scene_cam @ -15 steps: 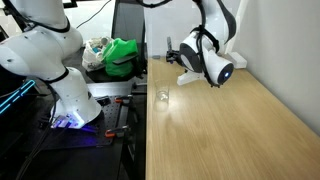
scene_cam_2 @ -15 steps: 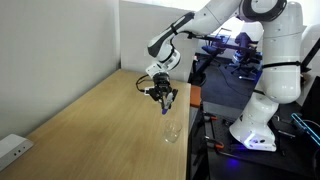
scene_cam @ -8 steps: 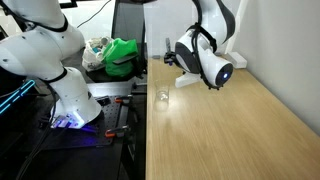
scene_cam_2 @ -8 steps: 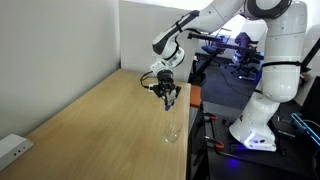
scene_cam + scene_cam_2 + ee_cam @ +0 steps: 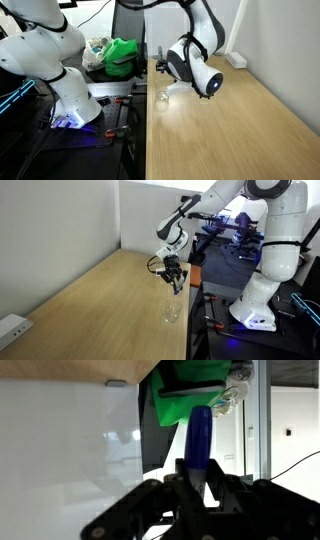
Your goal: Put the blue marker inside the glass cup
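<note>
The glass cup (image 5: 172, 311) is standing on the table (image 5: 90, 310) near its edge. The gripper (image 5: 174, 278) is hanging above the cup, with the marker (image 5: 198, 445) sitting pinched between its fingers. A bag (image 5: 122, 55) is lying beyond the table's edge.

Arm (image 5: 195, 60) angled down over wooden table (image 5: 230, 130). Gripper (image 5: 159, 67) at table edge, higher than cup (image 5: 162, 97), clear of it. Jaws closed on blue marker. Cup upright near same edge. Green bag (image 5: 122, 55) beyond edge. Power strip (image 5: 236, 60) by wall.
</note>
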Controlling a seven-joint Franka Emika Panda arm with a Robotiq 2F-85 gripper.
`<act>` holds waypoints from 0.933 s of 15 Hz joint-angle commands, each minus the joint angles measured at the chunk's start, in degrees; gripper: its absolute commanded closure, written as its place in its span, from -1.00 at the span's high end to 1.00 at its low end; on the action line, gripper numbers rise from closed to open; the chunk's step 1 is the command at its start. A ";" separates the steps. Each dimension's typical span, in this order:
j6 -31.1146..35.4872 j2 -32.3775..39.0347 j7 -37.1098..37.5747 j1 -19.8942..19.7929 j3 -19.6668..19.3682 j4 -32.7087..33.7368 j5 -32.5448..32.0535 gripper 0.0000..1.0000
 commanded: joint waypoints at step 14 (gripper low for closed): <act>13.57 3.69 0.00 -3.70 6.78 -1.88 -0.57 -0.87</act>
